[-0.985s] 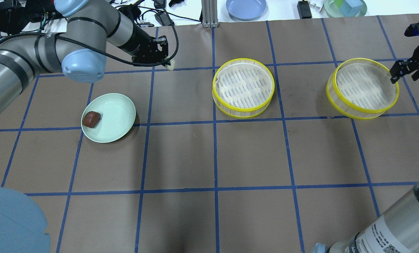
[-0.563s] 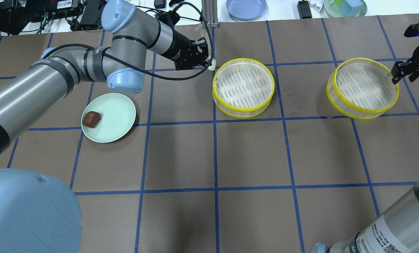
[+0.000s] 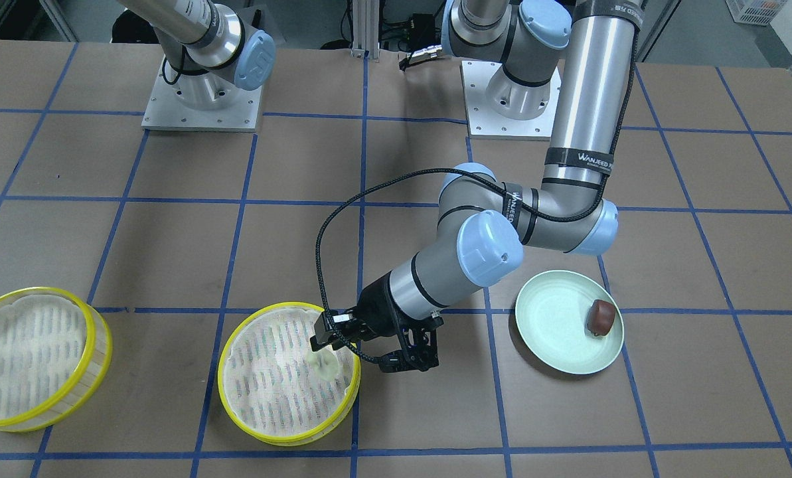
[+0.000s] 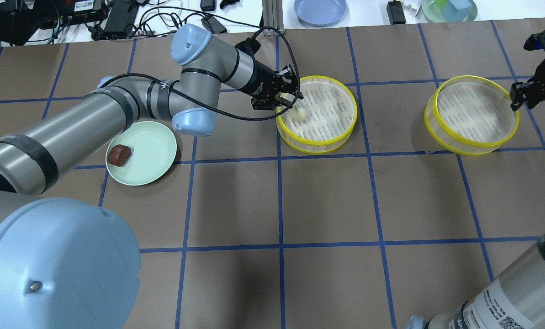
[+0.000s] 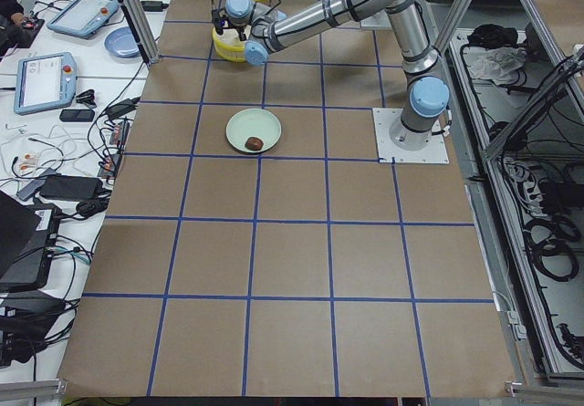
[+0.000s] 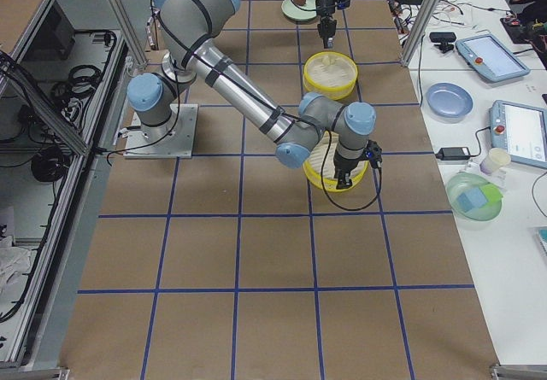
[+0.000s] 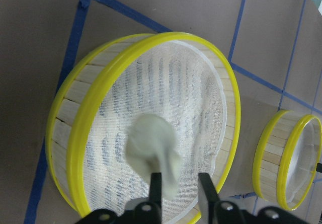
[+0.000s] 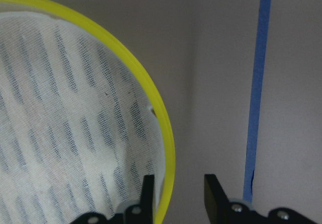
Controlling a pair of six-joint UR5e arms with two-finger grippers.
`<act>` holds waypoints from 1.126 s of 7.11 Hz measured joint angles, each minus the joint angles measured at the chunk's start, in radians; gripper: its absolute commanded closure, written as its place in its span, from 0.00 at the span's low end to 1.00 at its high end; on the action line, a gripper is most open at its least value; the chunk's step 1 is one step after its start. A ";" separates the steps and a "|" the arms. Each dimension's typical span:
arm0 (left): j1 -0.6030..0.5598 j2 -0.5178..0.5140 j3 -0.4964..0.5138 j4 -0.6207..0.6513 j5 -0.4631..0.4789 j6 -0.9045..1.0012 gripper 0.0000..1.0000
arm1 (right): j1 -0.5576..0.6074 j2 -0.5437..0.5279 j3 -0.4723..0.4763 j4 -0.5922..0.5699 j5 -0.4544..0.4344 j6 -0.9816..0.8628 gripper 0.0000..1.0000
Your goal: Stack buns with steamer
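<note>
**Front-facing view.** Desk: brown paper covering with a blue tape grid. Two arm bases are bolted at the robot's side, well apart from the centre steamer. The left claw hangs over that steamer's plate-side rim. The cream bun is just below its tips, inside the rim. The pale green plate sits near the centre steamer and apart from it. It carries the brown bun at the edge farthest from the steamer. The second steamer stands on the centre steamer's other side, well apart.

**Overhead view.** The right claw is at the second steamer's rim, on the side away from the centre steamer. Beyond the centre steamer, past the desk edge, a white bench holds a blue plate and cables.

**Left-end view.** Control tablets lie on the bench.

**Right-end view.** A green bowl of coloured blocks sits on the bench.

**Left wrist view.** The fingers are apart and not clamped. The cream bun is blurred over the gauze, and whether it rests there cannot be told.

**Right wrist view.** The fingers are apart and straddle the second steamer's yellow rim.
</note>
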 measured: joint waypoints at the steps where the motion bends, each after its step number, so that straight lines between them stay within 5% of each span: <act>1: -0.005 0.007 0.001 -0.001 0.002 -0.011 0.00 | 0.000 0.001 0.000 0.000 -0.001 -0.002 0.72; 3: -0.001 0.056 0.028 -0.063 0.099 -0.018 0.00 | -0.001 0.002 0.002 0.000 0.002 -0.001 0.72; 5: 0.029 0.129 0.110 -0.301 0.332 0.083 0.00 | 0.000 0.003 0.004 -0.002 0.013 0.001 0.57; 8: 0.185 0.262 0.147 -0.650 0.559 0.458 0.00 | 0.000 0.003 0.005 -0.016 0.033 0.002 0.57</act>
